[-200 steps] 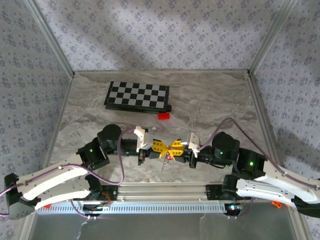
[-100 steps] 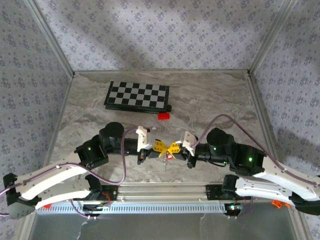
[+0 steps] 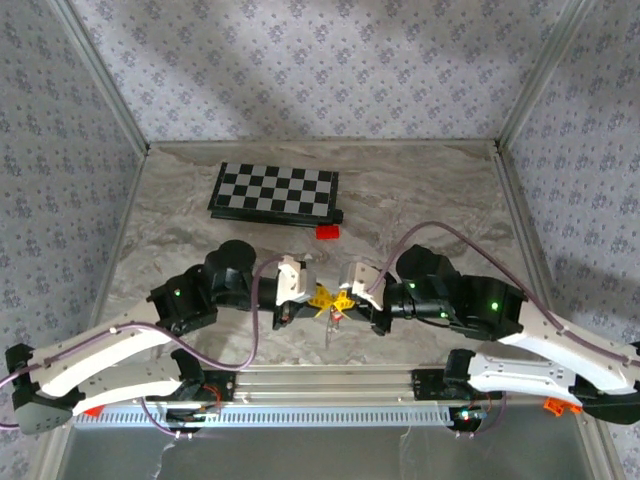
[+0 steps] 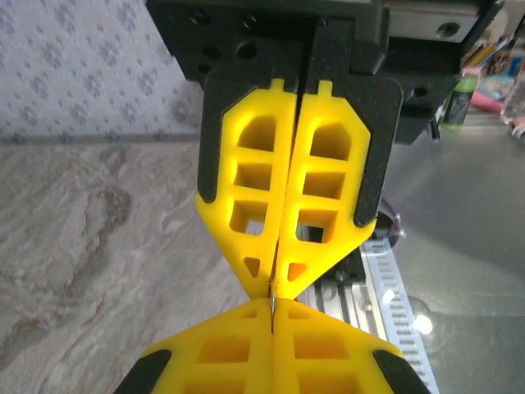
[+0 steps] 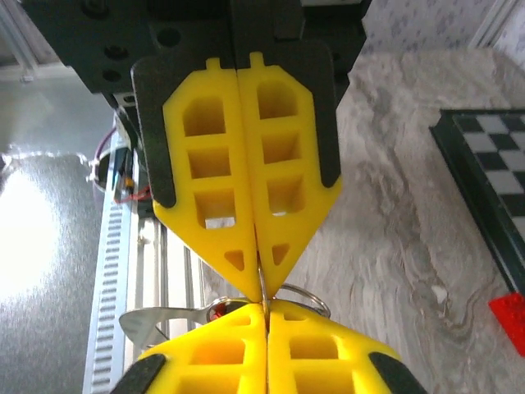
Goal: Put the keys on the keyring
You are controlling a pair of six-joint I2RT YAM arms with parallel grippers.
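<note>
Both my jaws are pressed fully shut and meet tip against tip on the near side of the board (image 3: 275, 190), over the worktop (image 3: 430, 200). My left jaws and my right jaws each pinch a thin silvery edge of the keyring (image 5: 318, 297), which runs between the yellow fingertips (image 4: 287, 246). In the right wrist view, the ring curves out just behind the tips, toward the board. The keys (image 3: 338, 313), a tiny red tag, sit just beside the meeting point, on the side away from the board. A red block (image 3: 327, 232) lies at the board's near edge; touching or not, I cannot tell.
</note>
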